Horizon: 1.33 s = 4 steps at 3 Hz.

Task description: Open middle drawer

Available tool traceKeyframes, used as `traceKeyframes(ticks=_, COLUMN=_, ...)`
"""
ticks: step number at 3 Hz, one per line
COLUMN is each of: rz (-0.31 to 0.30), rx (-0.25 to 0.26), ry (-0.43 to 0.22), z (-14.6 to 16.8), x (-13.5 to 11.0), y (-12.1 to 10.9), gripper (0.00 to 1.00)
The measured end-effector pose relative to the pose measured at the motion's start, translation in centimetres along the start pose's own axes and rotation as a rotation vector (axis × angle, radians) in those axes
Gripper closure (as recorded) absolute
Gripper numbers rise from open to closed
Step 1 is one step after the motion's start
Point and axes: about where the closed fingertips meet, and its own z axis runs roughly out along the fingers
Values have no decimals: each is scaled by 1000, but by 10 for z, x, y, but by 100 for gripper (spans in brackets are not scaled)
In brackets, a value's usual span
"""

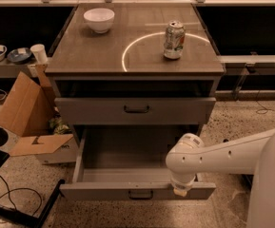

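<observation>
The middle drawer [103, 192] is a wide grey drawer with a low flat front and a small dark handle [141, 194]. It stands pulled far out of the grey cabinet [61, 87], and its plain grey inside shows. My gripper [181, 191] hangs from the white arm [232, 156] that comes in from the right. It sits at the top edge of the drawer's front, right of the handle. The taller-fronted drawer [94, 110] above is pushed in. The lowest drawer is hidden beneath the open one.
A white bowl [99, 19] and a soda can [174, 40] stand on the cabinet top. An open cardboard box [30, 118] lies on the floor to the left. Cables and a dark frame [18, 208] lie at the lower left. Shelves run behind the cabinet.
</observation>
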Motion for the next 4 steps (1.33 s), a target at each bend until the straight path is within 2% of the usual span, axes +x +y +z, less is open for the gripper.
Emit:
traceKeyframes(ticks=1, rz=0, rx=0, ry=0, z=-1, x=0, y=0, gripper=100)
traceKeyframes(ticks=2, rz=14, rx=-8, ry=6, z=1, x=5, y=9, gripper=100)
traceKeyframes(ticks=3, rz=14, rx=-8, ry=6, z=1, x=5, y=9, gripper=85)
traceKeyframes(ticks=4, rz=14, rx=-8, ry=6, z=1, x=5, y=9, gripper=65)
